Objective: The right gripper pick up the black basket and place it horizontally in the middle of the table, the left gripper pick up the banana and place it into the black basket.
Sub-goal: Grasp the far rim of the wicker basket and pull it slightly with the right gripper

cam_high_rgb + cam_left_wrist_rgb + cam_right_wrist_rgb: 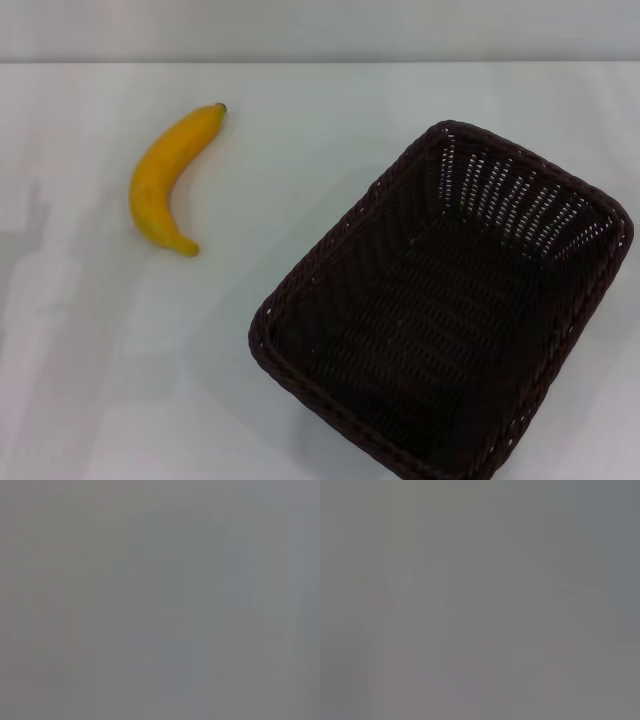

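**Basket and banana apart on the table**

Nearest the head camera, the black basket [440, 310] sits askew on the white table [300, 130], lower right, open side up. Left to right: the banana [170, 180] lies upper left, well apart from the basket. Neither tool is visible; both wrist views are blank grey.

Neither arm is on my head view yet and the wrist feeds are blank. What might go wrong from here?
The black basket lies skewed at the table's near right, its near corner cut off by the head view, so a rim grasp there may go unseen. The banana is curved and lies loose, so it may roll or slip under a pinch. Both wrist views show only grey, so neither helps in aiming.
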